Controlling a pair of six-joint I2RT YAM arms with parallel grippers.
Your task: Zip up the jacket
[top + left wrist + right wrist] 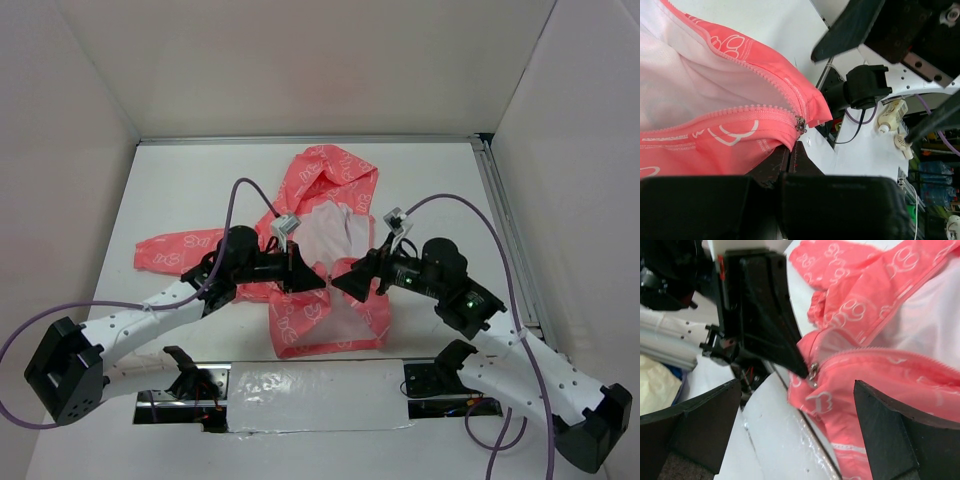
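White table (200, 180) enclosed by plain white walls (300, 60)

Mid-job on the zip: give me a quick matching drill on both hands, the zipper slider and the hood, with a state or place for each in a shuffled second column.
Column one:
1. left hand
2. right hand
3. zipper slider
4. hood

Column two:
A. wide open, holding nothing
B. at the bottom end of the zip, by the hem
C. shut on the hem of the jacket
D. at the far end, toward the back wall

Pairs: 1-C, 2-A, 3-B, 4-D.
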